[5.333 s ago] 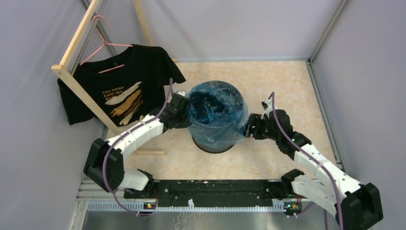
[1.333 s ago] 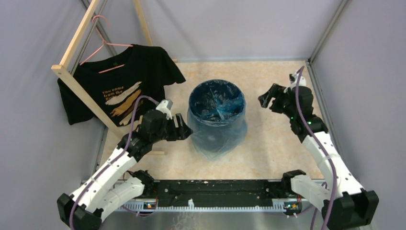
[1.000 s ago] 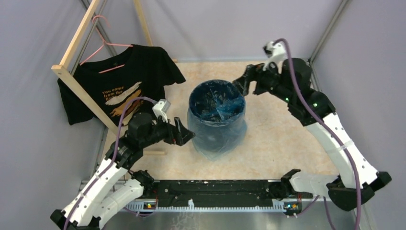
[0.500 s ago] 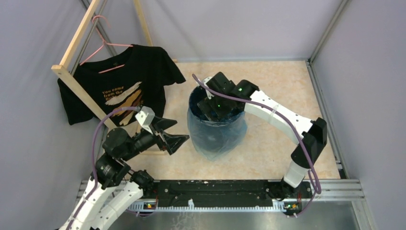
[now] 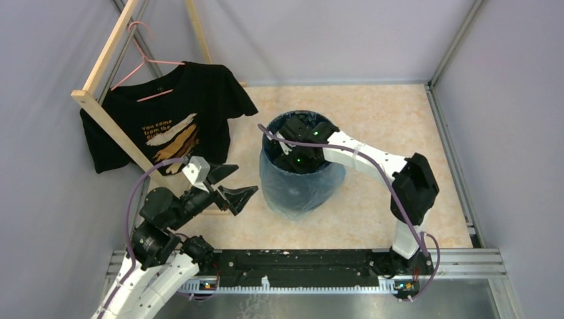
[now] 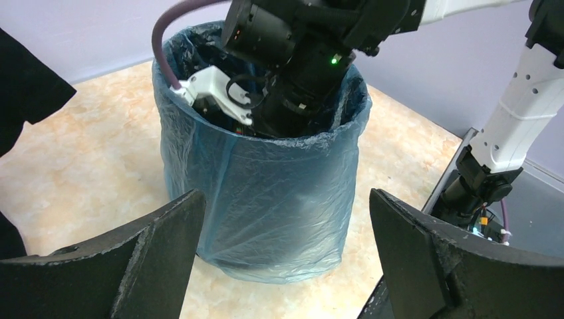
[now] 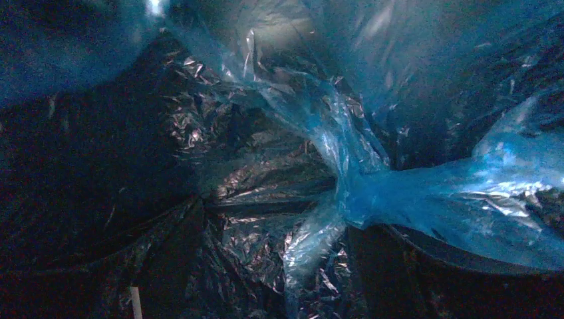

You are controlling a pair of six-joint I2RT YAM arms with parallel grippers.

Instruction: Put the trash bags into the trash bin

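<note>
The light-blue trash bag (image 5: 300, 189) lines the trash bin (image 6: 312, 219) and drapes over its outside down to the floor. The bin shows only as a dark shape through the plastic. My right arm bends down over the rim, and its wrist (image 5: 302, 143) is inside the bin. In the right wrist view my right gripper (image 7: 279, 232) is open, its dark fingers (image 7: 412, 272) apart, with crinkled blue folds (image 7: 352, 179) between and beyond them. My left gripper (image 5: 234, 188) (image 6: 286, 199) hangs open and empty, left of the bin and apart from it.
A black T-shirt (image 5: 169, 123) hangs on a pink hanger from a wooden rack (image 5: 106, 53) at the back left. The right arm's elbow (image 5: 412, 186) stands right of the bin. Enclosure walls close in the sides, and a black rail (image 5: 292, 259) runs along the near edge.
My right arm swung from the back right over the bin and pushed down inside it. My left arm drew back from the bin toward the near left, its gripper opening.
</note>
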